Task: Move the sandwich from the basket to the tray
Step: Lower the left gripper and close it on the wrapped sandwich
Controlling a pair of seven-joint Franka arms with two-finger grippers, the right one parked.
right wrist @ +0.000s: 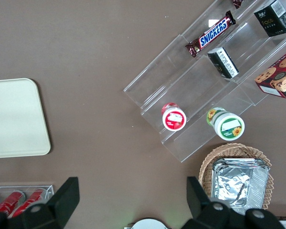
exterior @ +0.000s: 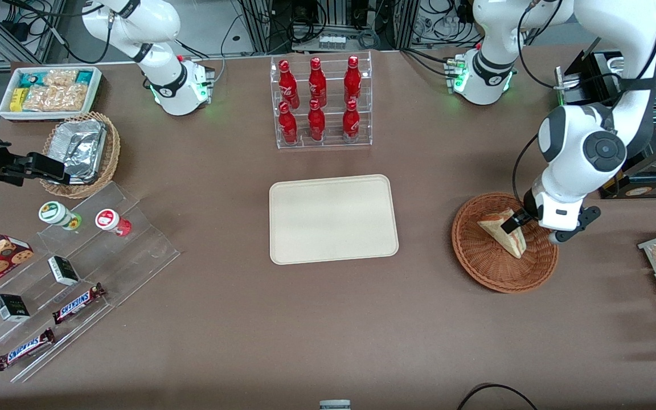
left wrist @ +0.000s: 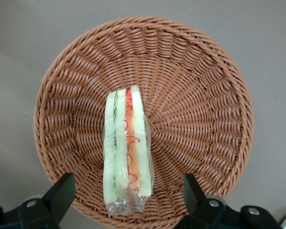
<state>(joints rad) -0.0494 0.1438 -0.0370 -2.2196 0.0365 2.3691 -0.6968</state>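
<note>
While the wrapped sandwich lies in the wicker basket between the gripper's spread fingers, ungrasped, lifting and carrying to the tray remain.

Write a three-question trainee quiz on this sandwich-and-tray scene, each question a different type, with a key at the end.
1. True or false: the sandwich already lies on the tray.
2. Multiple choice: the left arm's pincer is
A) shut on the sandwich
B) open, one finger on each side of the sandwich, above the basket
C) hovering above the tray
3. Fill in: the rack of red bottles stands ______ from the front camera than the tray.

Key
1. False: it is in the basket, and the tray holds nothing.
2. B
3. farther
</note>
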